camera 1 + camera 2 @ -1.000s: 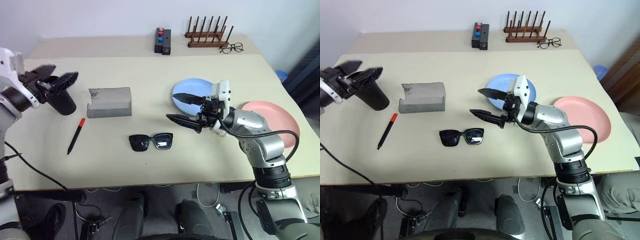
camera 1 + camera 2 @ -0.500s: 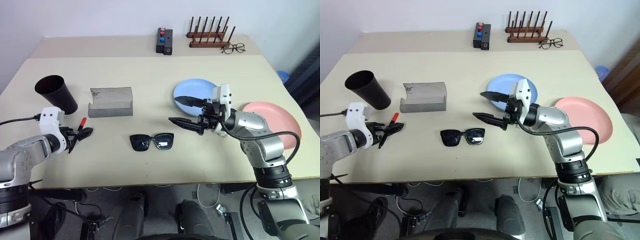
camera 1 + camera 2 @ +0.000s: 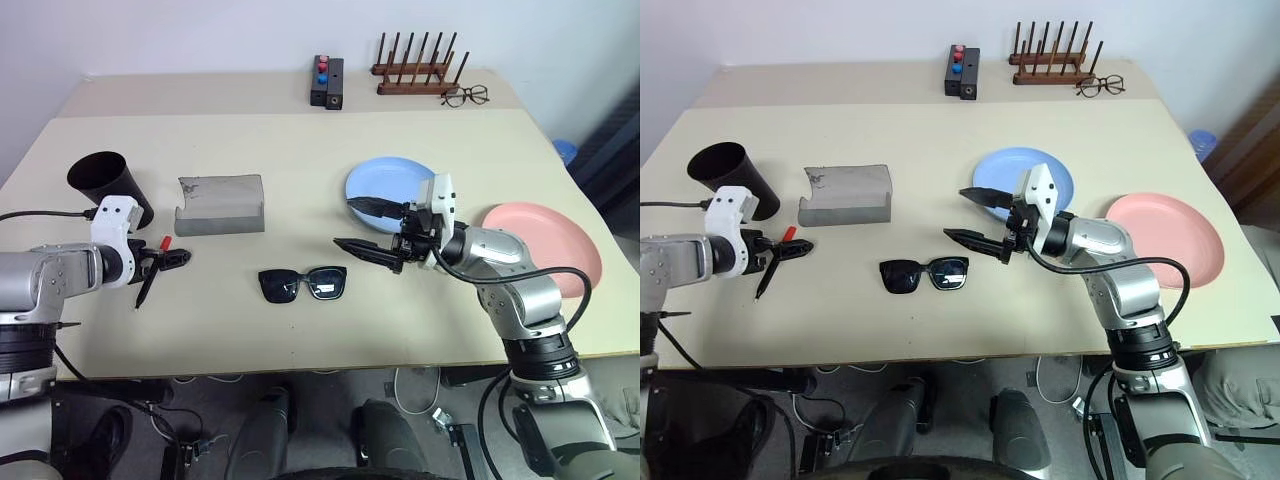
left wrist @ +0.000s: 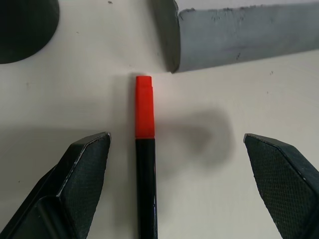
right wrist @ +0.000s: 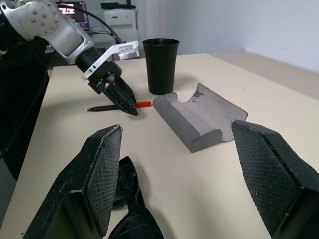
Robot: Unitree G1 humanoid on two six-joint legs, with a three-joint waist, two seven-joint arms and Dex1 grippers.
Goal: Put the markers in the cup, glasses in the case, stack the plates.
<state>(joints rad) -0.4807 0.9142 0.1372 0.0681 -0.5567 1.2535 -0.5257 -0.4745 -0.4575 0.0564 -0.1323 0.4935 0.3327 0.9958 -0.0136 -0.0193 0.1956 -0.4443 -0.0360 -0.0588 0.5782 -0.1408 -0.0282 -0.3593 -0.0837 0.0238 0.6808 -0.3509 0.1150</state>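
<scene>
We see the left gripper (image 4: 177, 164) jaws spread wide astride the red-capped marker (image 4: 145, 149) lying on the bench (image 3: 330, 160), near the black cup (image 3: 108, 185), right gripper (image 3: 372, 228) jaws spread above the sunglasses (image 3: 302, 283), holding nothing

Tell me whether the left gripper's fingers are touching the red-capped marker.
Apart. The left wrist view shows bare table between the red-capped marker and each of the left gripper's open fingers; the marker lies nearer one finger, with a narrow gap.

Beige table (image 3: 300, 330) with cup (image 3: 108, 185), sunglasses (image 3: 302, 283), plates (image 3: 388, 181)
</scene>
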